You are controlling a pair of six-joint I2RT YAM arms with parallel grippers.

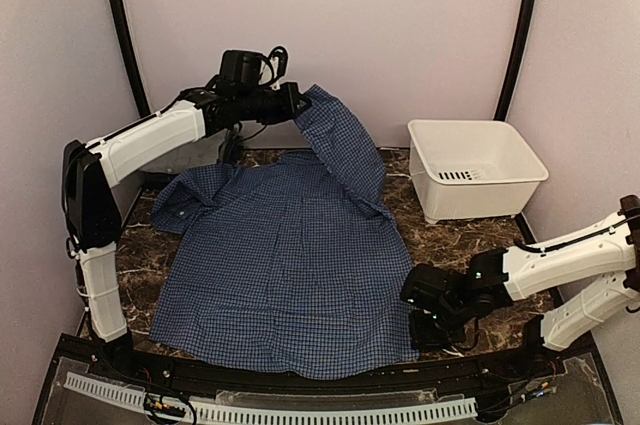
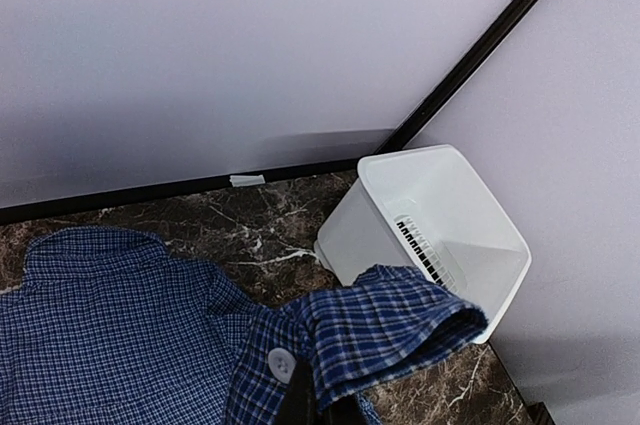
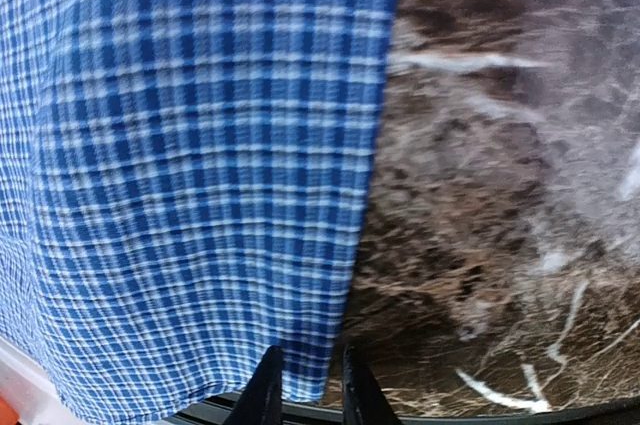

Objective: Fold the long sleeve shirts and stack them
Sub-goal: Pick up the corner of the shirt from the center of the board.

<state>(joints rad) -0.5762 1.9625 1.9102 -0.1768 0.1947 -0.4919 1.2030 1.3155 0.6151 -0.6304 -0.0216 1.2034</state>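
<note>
sleeve (image 1: 345,145) of shirt (image 1: 280,255) held up far by left fingers (image 2: 298,397); near-right hem (image 3: 338,275) lies between narrow right fingers (image 3: 265,390), grip unclear.

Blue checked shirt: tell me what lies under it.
The blue checked shirt lies spread on the dark marbled table, which shows around its edges. Whether anything else lies beneath the cloth cannot be seen.

Left arm (image 1: 150,140) and right arm (image 1: 565,260): white link covers, black joint housings. Black cables (image 1: 274,57) loop above the left wrist. Right gripper (image 3: 309,353): slim black fingers.
</note>
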